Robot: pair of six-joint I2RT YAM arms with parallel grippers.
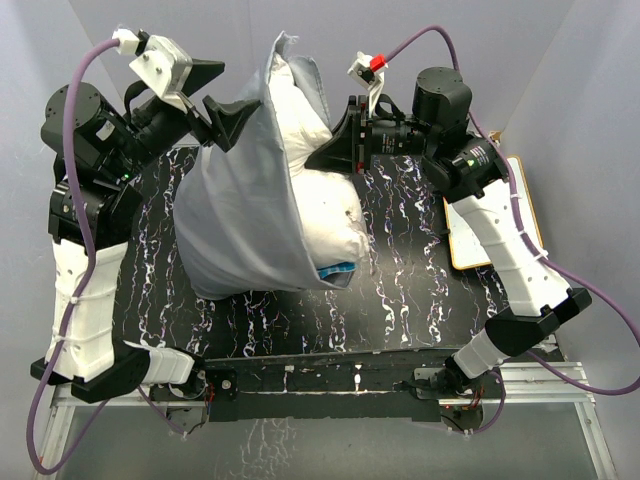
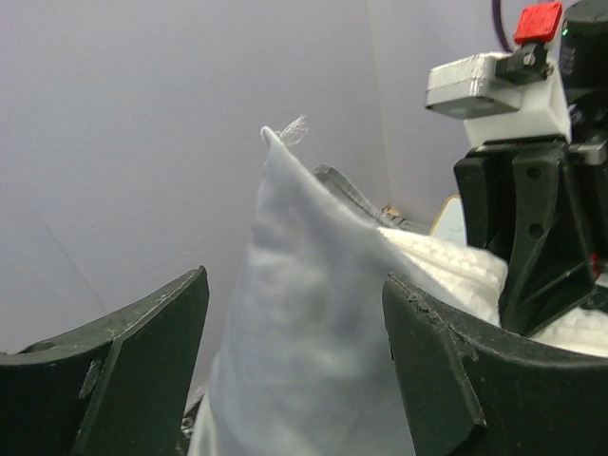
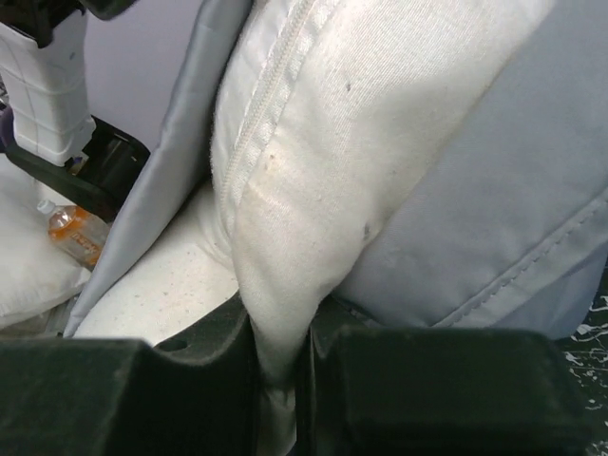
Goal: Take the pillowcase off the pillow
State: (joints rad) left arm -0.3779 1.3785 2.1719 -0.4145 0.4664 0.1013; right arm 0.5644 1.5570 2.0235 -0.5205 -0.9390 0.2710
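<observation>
The off-white pillow stands on end mid-table, lifted at its top. The grey pillowcase hangs limp over its left side and bottom, its corner pointing up. My right gripper is shut on a fold of the pillow's cloth beside the zip; in the right wrist view the cloth runs down into the shut right gripper, with the pillowcase beside it. My left gripper is open at the pillowcase's upper left. In the left wrist view the pillowcase rises between the spread fingers of the left gripper unpinched, the pillow behind it.
A small whiteboard lies at the table's right edge, under the right arm. Something blue shows at the pillow's lower end. An orange bottle appears past the left arm. The black marbled table is ringed by grey backdrop walls.
</observation>
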